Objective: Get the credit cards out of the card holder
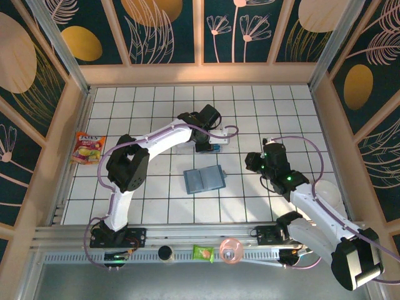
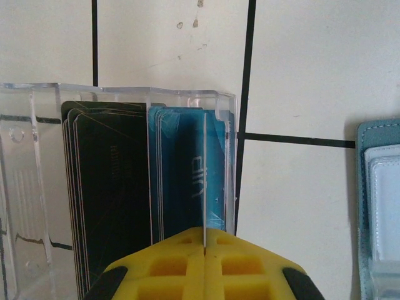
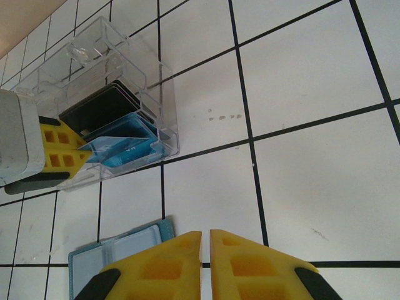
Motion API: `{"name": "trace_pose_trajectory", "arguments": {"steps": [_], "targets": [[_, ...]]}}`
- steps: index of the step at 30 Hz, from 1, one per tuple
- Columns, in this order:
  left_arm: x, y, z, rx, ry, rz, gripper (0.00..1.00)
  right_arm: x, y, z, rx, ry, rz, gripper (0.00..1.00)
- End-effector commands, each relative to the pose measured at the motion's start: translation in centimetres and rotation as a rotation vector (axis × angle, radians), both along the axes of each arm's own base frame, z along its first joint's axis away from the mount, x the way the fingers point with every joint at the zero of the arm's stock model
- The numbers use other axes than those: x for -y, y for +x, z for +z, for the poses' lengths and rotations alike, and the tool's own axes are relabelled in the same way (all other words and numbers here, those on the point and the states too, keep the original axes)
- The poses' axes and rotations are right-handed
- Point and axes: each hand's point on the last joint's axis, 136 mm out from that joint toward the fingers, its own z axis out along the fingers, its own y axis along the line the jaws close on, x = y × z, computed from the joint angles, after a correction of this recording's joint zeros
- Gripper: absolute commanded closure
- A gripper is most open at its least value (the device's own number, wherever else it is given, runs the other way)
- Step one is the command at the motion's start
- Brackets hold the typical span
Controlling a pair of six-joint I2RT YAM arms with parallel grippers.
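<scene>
The card holder lies open on the tiled table, its pale blue-grey inside up; its edge shows in the left wrist view and under my right fingers. My left gripper is shut on a thin credit card, seen edge-on. It hangs over the blue credit cards stacked in a clear tray. From the right wrist, that card slants above the blue stack. My right gripper hovers shut, a slit between its fingers and nothing in it, to the right of the holder.
A stack of black cards fills the tray's neighbouring slot. A snack packet lies at the left wall. On the front rail sit a black disc, a green packet and a pink cup. Wooden walls ring the table.
</scene>
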Motion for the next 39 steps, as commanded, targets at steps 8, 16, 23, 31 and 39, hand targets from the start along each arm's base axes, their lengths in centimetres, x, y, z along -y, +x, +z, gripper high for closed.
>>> {"name": "trace_pose_trajectory", "arguments": {"steps": [8, 16, 23, 31, 39], "targets": [[0.3, 0.7, -0.4, 0.049, 0.007, 0.013, 0.70, 0.2, -0.2, -0.2, 0.001, 0.016, -0.006, 0.88], [2.7, 3.0, 8.4, 0.182, -0.268, 0.123, 0.70, -1.5, -0.6, -0.5, -0.017, 0.051, 0.086, 0.76], [1.8, 3.6, 19.0, 0.174, -0.706, 0.316, 0.54, -5.6, -1.6, -0.9, -0.027, 0.055, 0.241, 0.62], [-5.9, -0.2, 20.5, 0.051, -1.224, 0.733, 0.23, -12.7, -4.1, -0.6, -0.003, -0.086, 0.499, 0.58], [-14.6, -4.5, 11.8, -0.049, -1.230, 1.132, 0.01, -18.9, -6.5, -4.0, -0.044, -0.210, 0.687, 0.57]]}}
